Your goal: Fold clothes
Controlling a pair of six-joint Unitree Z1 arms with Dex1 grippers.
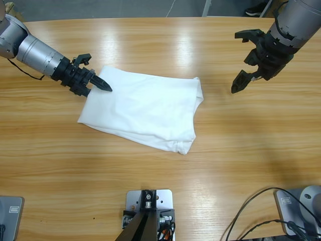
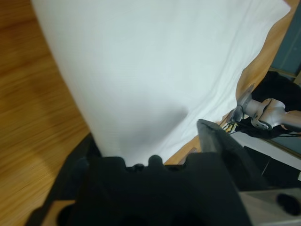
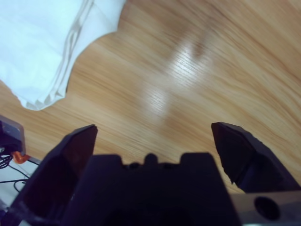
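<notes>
Wooden table (image 1: 165, 165) carries the folded white T-shirt (image 1: 145, 108) at its middle. Reaching in low from the left, the left gripper (image 1: 100, 84) pinches the shirt's upper-left corner. The right gripper (image 1: 246, 63) hangs spread wide and empty above bare wood, well right of the cloth.

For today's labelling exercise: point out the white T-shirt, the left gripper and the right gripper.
white T-shirt (image 1: 143, 108), high view: middle of the folded cloth.
left gripper (image 1: 103, 84), high view: jaw tips at the shirt's upper left corner.
right gripper (image 1: 243, 59), high view: midway between the spread jaws, above bare table.
</notes>
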